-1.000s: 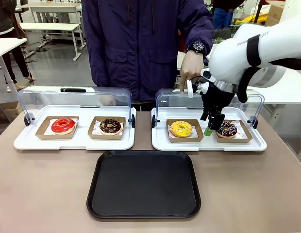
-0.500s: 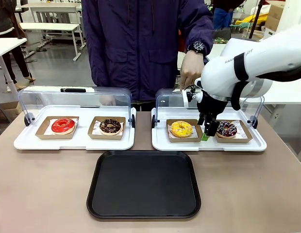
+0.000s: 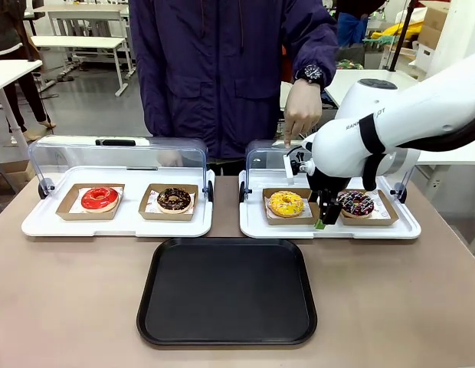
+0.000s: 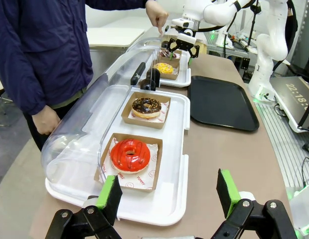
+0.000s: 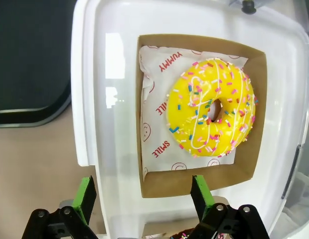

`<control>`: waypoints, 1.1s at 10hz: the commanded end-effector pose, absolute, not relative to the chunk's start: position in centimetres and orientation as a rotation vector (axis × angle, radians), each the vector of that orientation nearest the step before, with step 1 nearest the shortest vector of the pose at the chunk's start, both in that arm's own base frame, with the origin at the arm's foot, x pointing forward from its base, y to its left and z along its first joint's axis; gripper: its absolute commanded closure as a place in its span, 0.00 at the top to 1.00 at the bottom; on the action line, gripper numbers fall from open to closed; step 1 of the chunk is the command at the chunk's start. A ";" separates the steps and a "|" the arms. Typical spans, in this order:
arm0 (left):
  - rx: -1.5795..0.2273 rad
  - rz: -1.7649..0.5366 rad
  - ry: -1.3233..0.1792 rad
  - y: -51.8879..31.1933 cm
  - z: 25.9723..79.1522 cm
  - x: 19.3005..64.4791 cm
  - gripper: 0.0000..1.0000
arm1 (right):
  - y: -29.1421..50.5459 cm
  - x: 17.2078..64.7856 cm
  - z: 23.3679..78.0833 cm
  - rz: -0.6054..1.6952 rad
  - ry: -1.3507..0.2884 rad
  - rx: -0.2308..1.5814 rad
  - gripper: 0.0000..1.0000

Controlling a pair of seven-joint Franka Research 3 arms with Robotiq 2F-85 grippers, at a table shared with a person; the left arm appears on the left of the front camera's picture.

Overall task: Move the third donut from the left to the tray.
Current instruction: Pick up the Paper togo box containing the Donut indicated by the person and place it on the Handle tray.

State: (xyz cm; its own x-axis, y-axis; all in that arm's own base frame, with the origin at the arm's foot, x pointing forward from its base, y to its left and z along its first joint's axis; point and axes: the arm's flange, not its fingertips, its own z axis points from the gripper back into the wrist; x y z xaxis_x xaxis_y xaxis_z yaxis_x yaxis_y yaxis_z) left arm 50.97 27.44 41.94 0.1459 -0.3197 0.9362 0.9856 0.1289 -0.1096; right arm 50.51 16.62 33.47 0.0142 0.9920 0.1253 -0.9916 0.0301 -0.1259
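Note:
The yellow-iced sprinkled donut (image 3: 286, 203) sits in its brown cardboard holder (image 3: 308, 217) at the left of the right-hand white tray. My right gripper (image 3: 322, 221) is open and low at the holder's right edge, between it and a dark sprinkled donut (image 3: 357, 203). From the right wrist, the donut (image 5: 212, 113) lies just ahead, and the holder's near wall (image 5: 164, 189) is partly between the green pads (image 5: 85, 198) of that gripper (image 5: 142, 198). The black tray (image 3: 227, 291) lies at the front centre. My left gripper (image 4: 169, 195) is open, off to the side above the left white tray's end.
The left white tray (image 3: 38, 224) holds a red donut (image 3: 99, 198) and a chocolate donut (image 3: 174, 199). Both clear lids stand raised. A person stands at the far side, one hand (image 3: 300, 113) touching the right lid's top edge.
My right gripper has come down and to the left, from over the dark sprinkled donut to the right edge of the yellow donut's holder.

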 end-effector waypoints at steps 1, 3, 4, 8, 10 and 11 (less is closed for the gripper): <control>-0.942 -1.183 -0.913 27.3 42.2 50.8 1.00 | 17.0 50.0 32.8 1.524 -0.230 -0.081 1.00; -0.942 -1.183 -0.913 27.3 42.2 50.8 1.00 | 17.0 49.8 32.5 1.527 -0.236 -0.087 1.00; -0.942 -1.183 -0.913 27.3 42.2 50.8 1.00 | 17.1 49.8 32.4 1.526 -0.240 -0.091 1.00; -0.942 -1.183 -0.913 27.3 42.2 50.8 1.00 | 17.2 50.6 32.0 1.515 -0.247 -0.109 1.00; -0.942 -1.183 -0.913 27.3 42.2 50.8 1.00 | 17.3 51.3 31.7 1.514 -0.248 -0.113 1.00; -0.942 -1.183 -0.913 27.3 42.2 50.8 1.00 | 17.3 51.5 31.6 1.511 -0.249 -0.113 1.00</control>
State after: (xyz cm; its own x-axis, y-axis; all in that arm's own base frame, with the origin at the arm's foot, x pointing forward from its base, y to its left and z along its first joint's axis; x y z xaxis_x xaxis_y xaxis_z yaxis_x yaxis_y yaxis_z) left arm 50.97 27.43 41.94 0.1459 -0.3197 0.9362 0.9856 0.1289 -0.1096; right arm 50.86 16.84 31.76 0.0175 0.9940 0.1082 -0.9791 0.0390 -0.1996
